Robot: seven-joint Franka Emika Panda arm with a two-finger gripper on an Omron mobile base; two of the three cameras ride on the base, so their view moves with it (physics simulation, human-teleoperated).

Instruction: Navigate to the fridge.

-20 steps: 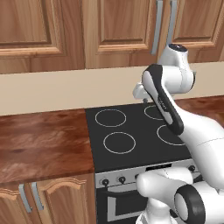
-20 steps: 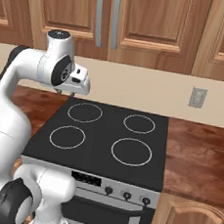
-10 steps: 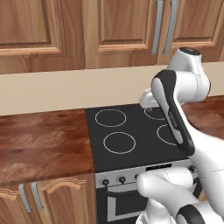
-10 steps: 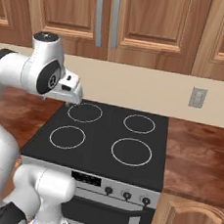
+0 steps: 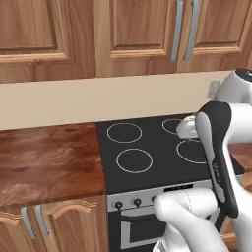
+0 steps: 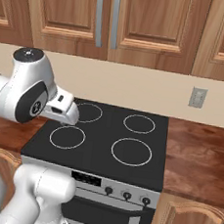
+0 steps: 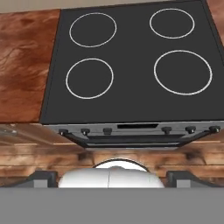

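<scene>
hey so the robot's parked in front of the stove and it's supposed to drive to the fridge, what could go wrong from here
1. The arm is drawn back in front of the stove, with the gripper looking down at its black top. If the base turns sharply, the arm could sweep toward the wall or the upper cabinets.
2. The base sits close to the oven front and its knobs; turning without backing off first might scrape them.
3. These views offer no fridge to steer by, so the heading is a guess.
</scene>
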